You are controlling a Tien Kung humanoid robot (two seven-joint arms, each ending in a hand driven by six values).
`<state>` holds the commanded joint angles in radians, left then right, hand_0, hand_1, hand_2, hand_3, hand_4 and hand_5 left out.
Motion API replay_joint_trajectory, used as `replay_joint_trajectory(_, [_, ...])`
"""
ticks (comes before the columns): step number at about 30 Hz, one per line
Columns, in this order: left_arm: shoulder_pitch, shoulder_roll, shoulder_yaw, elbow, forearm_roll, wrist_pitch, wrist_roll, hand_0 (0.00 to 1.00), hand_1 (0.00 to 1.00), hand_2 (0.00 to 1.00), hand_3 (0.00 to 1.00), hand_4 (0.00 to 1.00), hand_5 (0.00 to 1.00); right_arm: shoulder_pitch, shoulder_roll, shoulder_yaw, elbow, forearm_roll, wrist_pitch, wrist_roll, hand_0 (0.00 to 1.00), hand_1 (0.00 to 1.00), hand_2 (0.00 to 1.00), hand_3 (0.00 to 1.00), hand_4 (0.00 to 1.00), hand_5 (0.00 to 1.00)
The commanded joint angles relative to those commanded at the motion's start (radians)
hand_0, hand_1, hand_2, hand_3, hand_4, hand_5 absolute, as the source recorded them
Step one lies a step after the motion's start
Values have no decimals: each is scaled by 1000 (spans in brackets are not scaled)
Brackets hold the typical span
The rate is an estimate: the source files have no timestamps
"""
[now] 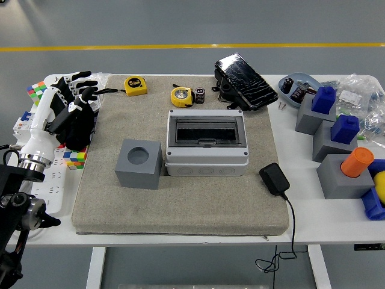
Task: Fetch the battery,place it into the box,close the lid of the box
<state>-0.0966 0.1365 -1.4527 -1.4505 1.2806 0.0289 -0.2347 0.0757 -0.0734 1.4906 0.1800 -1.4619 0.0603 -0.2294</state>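
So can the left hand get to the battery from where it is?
Probably yes. The left hand hangs open at the mat's left edge, and only the two yellow tape measures lie between it and the battery.

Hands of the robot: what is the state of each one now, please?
Left hand: open, fingers relaxed, holding nothing, at the left edge of the mat.
Right hand: not in view.

Grey floor [180, 24], yellow floor line [192, 46], white table [301, 223]
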Motion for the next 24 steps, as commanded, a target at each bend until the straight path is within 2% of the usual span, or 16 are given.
replay_joint_trajectory(24, [-3,4,-19,-4,4,-3,2,527,658,659,720,998,589,2,-6,-4,0,-7,2,-3,642,648,658,576,974,578])
